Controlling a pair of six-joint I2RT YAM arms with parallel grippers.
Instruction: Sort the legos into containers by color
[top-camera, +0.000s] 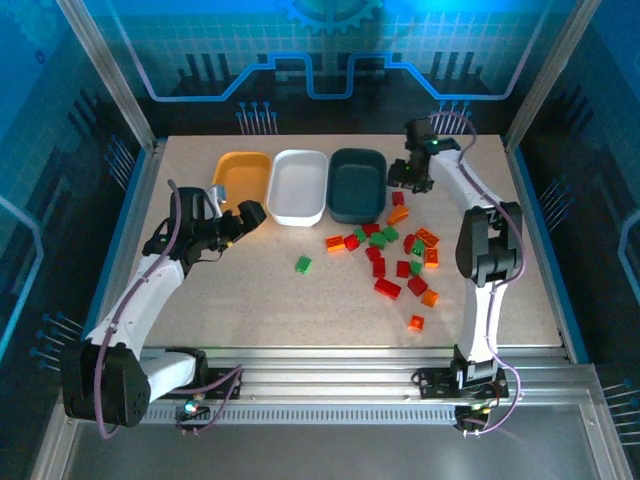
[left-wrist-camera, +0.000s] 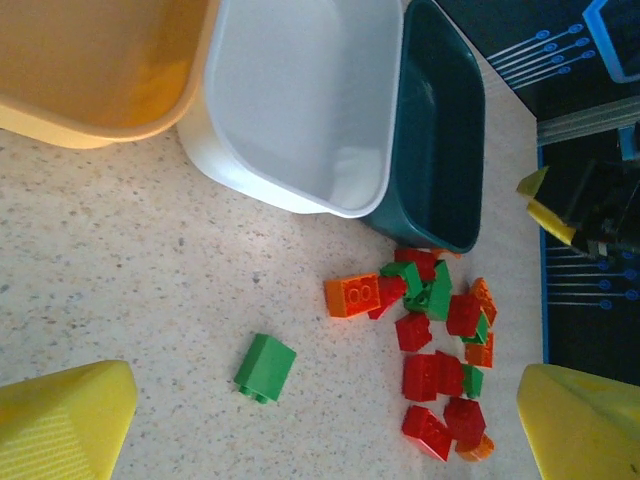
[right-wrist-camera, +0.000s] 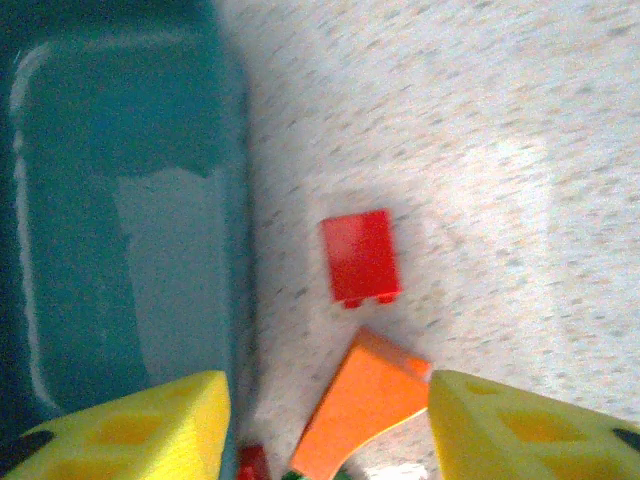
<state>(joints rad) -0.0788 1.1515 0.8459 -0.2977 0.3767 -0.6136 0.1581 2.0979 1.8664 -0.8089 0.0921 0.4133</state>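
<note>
Small bricks (top-camera: 403, 268) in red, green and orange lie scattered on the table (top-camera: 240, 300), right of centre, just in front of the teal tray (top-camera: 357, 185); one green brick (top-camera: 303, 264) sits apart to the left; orange-yellow tray (top-camera: 242, 175), white tray (top-camera: 298, 187) and teal tray stand side by side in a row; left gripper (top-camera: 243, 214) jaws spread wide, holding nothing, near the orange-yellow tray; right gripper (top-camera: 412, 178) beside the teal tray's right wall, jaws apart, nothing clamped; an orange brick (right-wrist-camera: 360, 400) lies between its fingers, a red brick (right-wrist-camera: 360, 257) just beyond.

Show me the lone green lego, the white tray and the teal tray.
lone green lego (left-wrist-camera: 265, 366): left wrist view, top face.
white tray (top-camera: 298, 186): top external view, bare floor.
teal tray (right-wrist-camera: 105, 250): right wrist view, bare floor.
</note>
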